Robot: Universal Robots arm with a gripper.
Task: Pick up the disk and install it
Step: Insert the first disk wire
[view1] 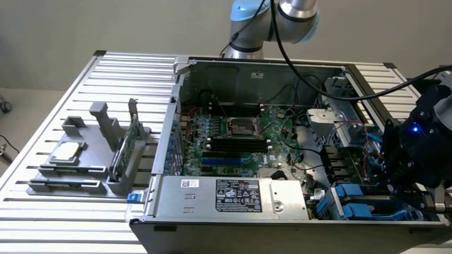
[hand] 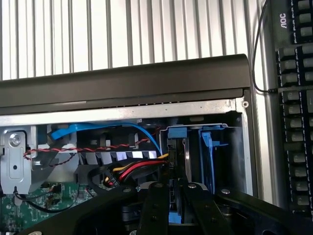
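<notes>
Disk (hand: 177, 147), in its blue carrier, is standing on edge between the gripper (hand: 175, 205) jaws, which are pinching it narrowly, lining it up with the drive bay (hand: 230, 156).

The letters "AOC" are printed in white on the corner of a black keyboard (hand: 293, 122) lying beside the computer case. A white label (view1: 240, 194) on the power supply carries print too small to read.

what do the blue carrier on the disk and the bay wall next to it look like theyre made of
Blue carrier: looks like moulded plastic, with uniform bright colour and a soft matte sheen. Bay wall: looks like bare sheet metal, dull silver-grey with a folded edge and a screw head at the corner. Neither can be confirmed by look alone.
</notes>
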